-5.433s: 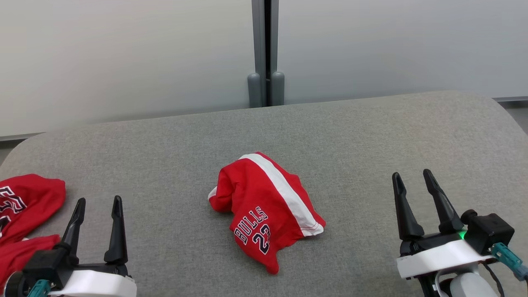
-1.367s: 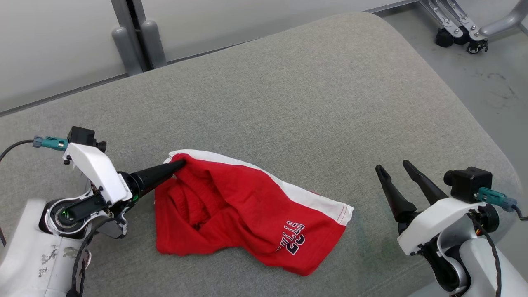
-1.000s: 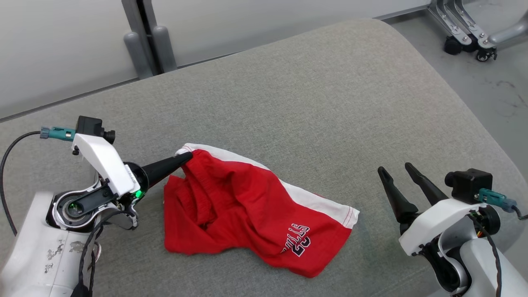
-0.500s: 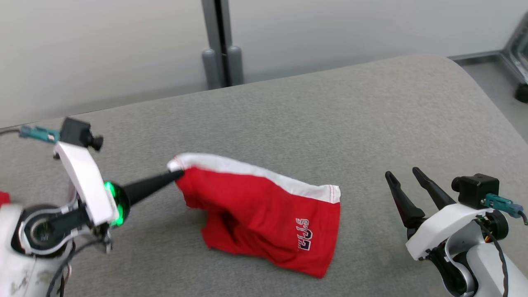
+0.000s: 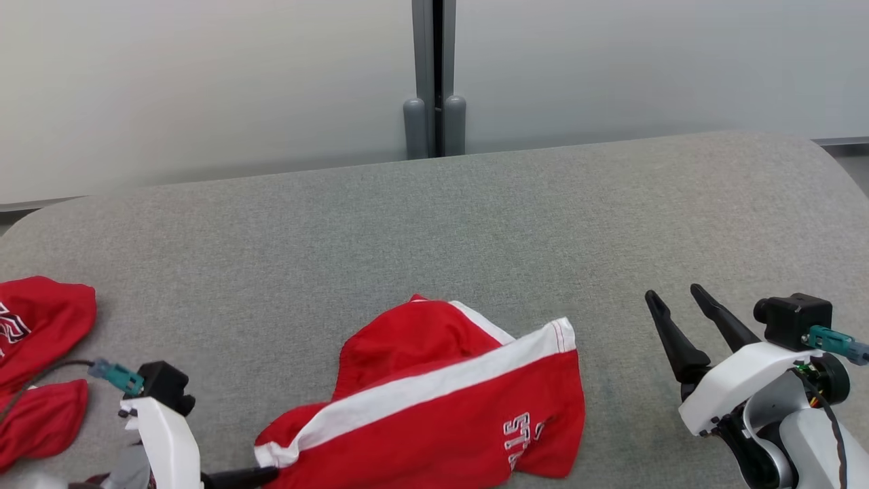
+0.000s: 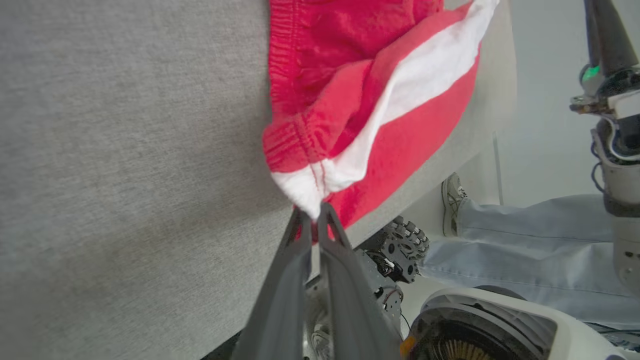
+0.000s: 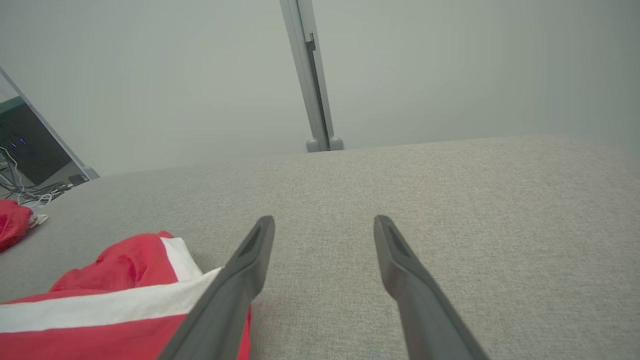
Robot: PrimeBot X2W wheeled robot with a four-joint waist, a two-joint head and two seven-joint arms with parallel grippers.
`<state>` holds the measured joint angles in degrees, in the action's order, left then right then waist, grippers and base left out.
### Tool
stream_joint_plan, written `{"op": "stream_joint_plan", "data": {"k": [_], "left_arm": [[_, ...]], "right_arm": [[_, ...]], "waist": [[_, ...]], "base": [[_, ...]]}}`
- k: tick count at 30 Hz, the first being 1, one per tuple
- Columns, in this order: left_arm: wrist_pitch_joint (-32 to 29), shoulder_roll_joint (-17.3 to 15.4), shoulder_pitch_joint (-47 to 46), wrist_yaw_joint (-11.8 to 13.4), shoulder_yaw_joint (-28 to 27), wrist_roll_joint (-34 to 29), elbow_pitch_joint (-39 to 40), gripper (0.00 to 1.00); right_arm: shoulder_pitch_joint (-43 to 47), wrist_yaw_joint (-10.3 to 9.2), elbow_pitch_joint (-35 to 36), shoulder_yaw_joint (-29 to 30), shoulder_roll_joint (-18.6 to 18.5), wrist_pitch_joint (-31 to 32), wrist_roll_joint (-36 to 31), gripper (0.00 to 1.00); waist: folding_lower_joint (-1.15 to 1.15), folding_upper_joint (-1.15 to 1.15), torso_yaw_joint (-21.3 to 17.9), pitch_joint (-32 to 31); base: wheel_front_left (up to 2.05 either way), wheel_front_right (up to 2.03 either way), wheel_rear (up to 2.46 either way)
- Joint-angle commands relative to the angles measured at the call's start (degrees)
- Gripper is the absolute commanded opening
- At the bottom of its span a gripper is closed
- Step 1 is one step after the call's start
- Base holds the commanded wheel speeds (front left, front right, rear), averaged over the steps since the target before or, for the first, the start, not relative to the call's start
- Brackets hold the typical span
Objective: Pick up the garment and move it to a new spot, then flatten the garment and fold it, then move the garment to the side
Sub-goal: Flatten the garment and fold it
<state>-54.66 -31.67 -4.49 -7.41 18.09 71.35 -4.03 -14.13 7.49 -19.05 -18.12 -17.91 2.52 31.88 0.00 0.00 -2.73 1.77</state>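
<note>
The garment (image 5: 434, 414) is a pair of red shorts with a white side stripe and dark lettering, lying crumpled near the front edge of the grey padded table (image 5: 475, 224). My left gripper (image 6: 314, 214) is shut on the garment's (image 6: 370, 105) white waistband corner, and in the head view it sits at the bottom left (image 5: 261, 473). At the lower right my right gripper (image 5: 675, 297) hovers open above the table, apart from the cloth. Between its spread fingers (image 7: 324, 222) lies bare table, with the garment (image 7: 115, 295) to its left.
Another red garment (image 5: 37, 360) lies at the table's left edge. A grey post (image 5: 434, 75) stands behind the table against a pale wall. In the left wrist view a person's jeans leg and shoe (image 6: 452, 197) stand beyond the table's front edge, beside the robot base.
The head camera has swung back to face the table squarely. My left gripper has pulled the garment's corner toward the front edge, and the garment now lies spread out lower. The right gripper stays open.
</note>
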Motion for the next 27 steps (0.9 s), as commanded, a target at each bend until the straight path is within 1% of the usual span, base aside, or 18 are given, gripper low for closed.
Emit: {"op": "stream_joint_plan", "data": {"k": [1, 3, 4, 5, 6, 8, 11, 14, 16, 18, 20, 21, 24, 27], "left_arm": [[1.95, 0.23, 0.31, -0.11, 0.94, -1.58, -1.42, 0.0], [5.67, 0.55, -0.9, -0.1, 1.99, -4.01, -3.32, 0.0], [7.42, 1.1, -1.32, -0.11, 2.57, -4.37, -4.23, 0.4], [8.77, 1.69, -1.61, -0.11, 2.94, -4.15, -4.99, 0.87], [10.15, 2.05, -2.02, -0.1, 3.06, -3.63, -5.68, 1.0], [11.22, 2.03, -2.43, -0.1, 3.17, -3.28, -6.05, 1.0], [13.51, 1.06, -3.25, -0.1, 3.54, -1.87, -5.86, 1.0], [16.09, -1.47, -3.38, -0.1, 3.1, -2.09, -4.47, 1.0], [19.31, -3.39, -3.3, -0.1, 2.11, -3.39, -3.42, 1.0], [24.23, -5.1, -3.29, -0.1, 0.02, -5.66, -2.59, 1.0], [30.52, -6.43, -3.4, -0.06, -2.23, -9.51, -1.48, 1.0], [33.99, -6.67, -3.36, 0.54, -3.42, -11.78, -0.82, 1.0], [43.88, -6.72, -2.13, 2.76, -5.21, -19.36, 0.85, 1.0], [53.19, -5.41, -0.33, 4.84, -5.41, -26.04, 1.82, 1.0]], "right_arm": [[0.41, 0.0, 0.37, 0.09, -0.2, 0.35, -0.19, 1.0], [0.65, -0.01, 0.65, 0.12, -0.18, 0.55, -0.19, 1.0], [0.89, -0.01, 0.73, 0.13, -0.16, 0.6, -0.22, 1.0], [1.15, -0.01, 0.77, 0.18, -0.13, 0.74, -0.26, 1.0], [1.41, 0.0, 0.83, 0.2, -0.04, 0.8, -0.29, 1.0], [1.65, 0.0, 0.88, 0.22, 0.1, 0.88, -0.35, 1.0], [2.54, 0.0, 1.2, 0.45, 0.41, 0.91, -0.46, 1.0], [3.41, -0.01, 1.79, 0.68, 0.72, 0.2, -0.41, 1.0], [3.4, 0.0, 2.47, 0.9, 0.75, -0.88, -0.86, 1.0], [3.38, 0.0, 3.2, 1.54, 0.77, -2.6, -1.38, 1.0], [3.29, 0.0, 4.07, 2.0, 0.9, -4.53, -1.95, 1.0], [3.27, 0.0, 4.41, 2.34, 0.95, -5.55, -2.32, 1.0], [3.72, -0.01, 5.3, 3.13, 1.39, -8.39, -3.43, 1.0], [4.68, 0.0, 5.73, 4.35, 1.97, -11.25, -4.67, 1.0]], "waist": [[0.0, 0.0, 0.07, -0.15], [0.0, 0.0, 0.15, -0.22], [0.0, 0.0, 0.18, -0.32], [0.0, 0.0, 0.24, -0.46], [0.0, 0.0, 0.29, -0.65], [0.0, 0.0, 0.36, -0.9], [0.0, 0.0, 0.54, -1.46], [0.0, 0.0, 0.64, -1.89], [0.0, 0.0, 0.68, -2.18], [0.0, 0.0, 0.72, -2.5], [0.0, 0.0, 0.76, -2.79], [0.0, 0.0, 0.8, -2.94], [0.0, 0.0, 0.98, -3.42], [0.0, 0.0, 1.26, -3.86]], "base": [[0.0, 0.0, 0.0], [0.0, 0.0, 0.0], [0.0, 0.0, 0.0], [0.0, 0.0, 0.0], [0.0, 0.0, 0.0], [0.0, 0.0, 0.0], [0.0, 0.0, 0.0], [0.0, 0.0, 0.0], [0.0, 0.0, 0.0], [0.0, 0.0, 0.0], [0.0, 0.0, 0.0], [0.0, 0.0, 0.0], [0.0, 0.0, 0.0], [0.0, 0.0, 0.0]]}}
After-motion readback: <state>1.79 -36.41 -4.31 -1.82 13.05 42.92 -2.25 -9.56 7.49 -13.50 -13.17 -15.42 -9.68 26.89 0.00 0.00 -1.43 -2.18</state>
